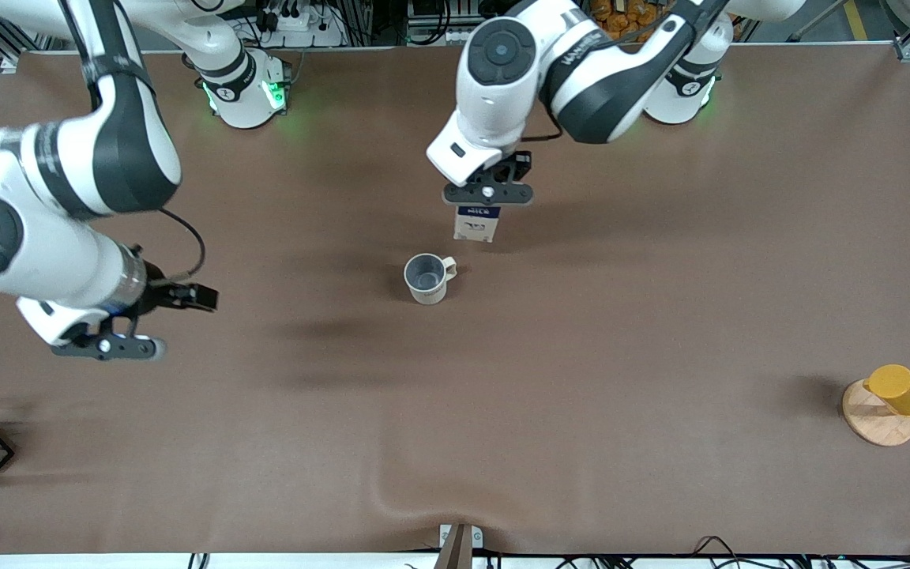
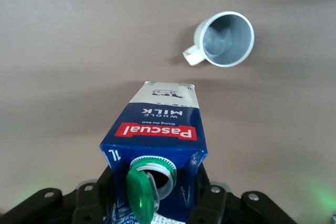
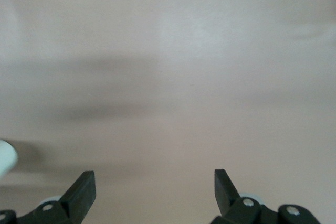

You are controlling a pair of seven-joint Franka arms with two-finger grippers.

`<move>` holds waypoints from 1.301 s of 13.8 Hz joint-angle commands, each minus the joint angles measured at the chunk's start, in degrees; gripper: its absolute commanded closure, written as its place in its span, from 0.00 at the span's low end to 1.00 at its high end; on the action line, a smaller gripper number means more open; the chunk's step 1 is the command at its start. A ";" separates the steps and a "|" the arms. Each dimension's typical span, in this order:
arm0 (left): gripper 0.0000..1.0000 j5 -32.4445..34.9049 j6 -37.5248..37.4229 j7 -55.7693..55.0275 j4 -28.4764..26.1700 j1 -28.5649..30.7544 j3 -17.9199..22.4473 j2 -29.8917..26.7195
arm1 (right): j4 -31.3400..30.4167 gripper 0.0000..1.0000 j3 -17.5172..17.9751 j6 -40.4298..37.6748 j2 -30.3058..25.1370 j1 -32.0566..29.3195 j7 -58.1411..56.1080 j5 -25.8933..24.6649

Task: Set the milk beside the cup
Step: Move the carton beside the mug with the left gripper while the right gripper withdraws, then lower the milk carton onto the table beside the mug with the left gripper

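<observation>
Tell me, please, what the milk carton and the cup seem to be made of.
The milk, held in the left gripper, looks like coated printed paperboard: flat folded panels, sharp creases, slight sheen. Its green cap looks like plastic. The cup looks like matte ceramic or hard plastic: thick smooth rim, cream outside, grey inside; I cannot tell which. The right gripper moves open over the table.

The right gripper (image 3: 155, 187) hangs over a bare stretch of brown surface (image 3: 173, 66), its jaws spread wide with nothing between them. The 2 dark fingertips (image 3: 83, 188) frame the view's lower edge, each backed by a black mount with a silver screw. Soft, blurred shadows lie in bands across the cloth. A sliver of a white rounded object (image 3: 5, 158) cuts in at the view's edge, too little of it showing to identify.
</observation>
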 commanded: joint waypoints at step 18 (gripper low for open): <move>0.40 7.70 7.39 -3.93 7.24 -7.74 2.03 14.14 | -14.34 0.00 0.92 0.47 -21.43 -15.67 -8.29 4.56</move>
